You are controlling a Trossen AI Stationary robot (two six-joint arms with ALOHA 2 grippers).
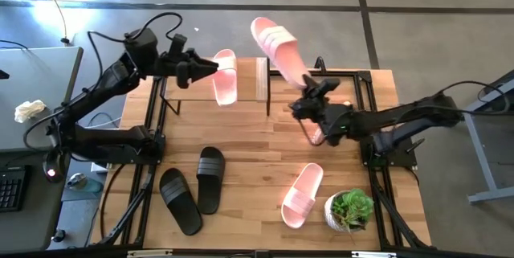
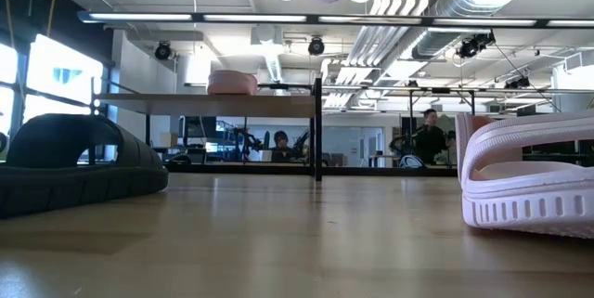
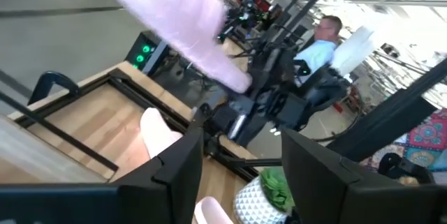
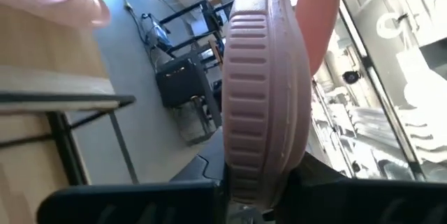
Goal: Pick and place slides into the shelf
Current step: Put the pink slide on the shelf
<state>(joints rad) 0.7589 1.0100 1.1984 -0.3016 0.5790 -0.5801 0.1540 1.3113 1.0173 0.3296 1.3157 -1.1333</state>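
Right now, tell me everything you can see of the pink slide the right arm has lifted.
The lifted pink slide is a pale pink, foam-like sandal with one wide strap and an open toe. Its ribbed sole edge shows close up in the right wrist view. The right claw is shut on one end, holding it in the air, tilted, with the free end pointing away past the shelf. Nothing else touches it.

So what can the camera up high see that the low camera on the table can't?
Only the high view shows both arms in full and the plant pot. Only the low view shows the room behind, with a person far back. Both show the shelf with a pink slide on it, and a black slide on the table.
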